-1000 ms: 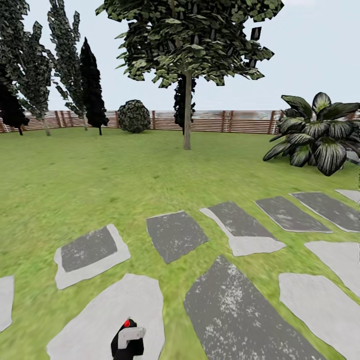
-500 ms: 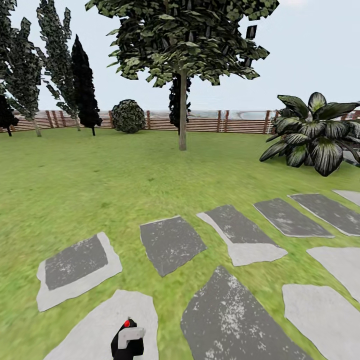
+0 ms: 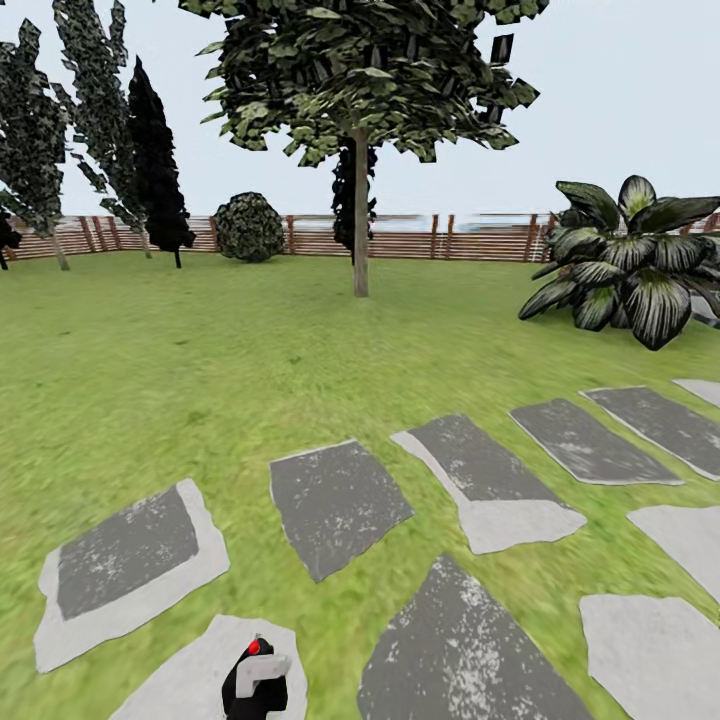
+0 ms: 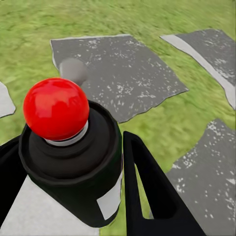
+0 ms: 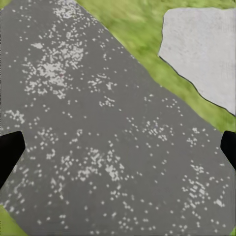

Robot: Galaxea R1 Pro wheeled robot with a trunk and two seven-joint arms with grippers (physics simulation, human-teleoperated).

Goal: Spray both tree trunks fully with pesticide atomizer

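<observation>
Pesticide atomizer: dark bottle with a red ball top and a whitish label patch, upright between the two black fingers of the left end effector, which is closed on its body. In the head view the atomizer sits at the bottom edge, above a pale paving slab.

Right end effector: spread wide, holding nothing; only its two black fingertips show at opposite edges, over a dark speckled slab.

Tree: broad green crown on a straight grey-brown trunk, standing on the lawn well beyond the slabs.

Background: slatted wood fence, round bush, dark narrow trees at far left, broad-leaved striped plant at right.
</observation>
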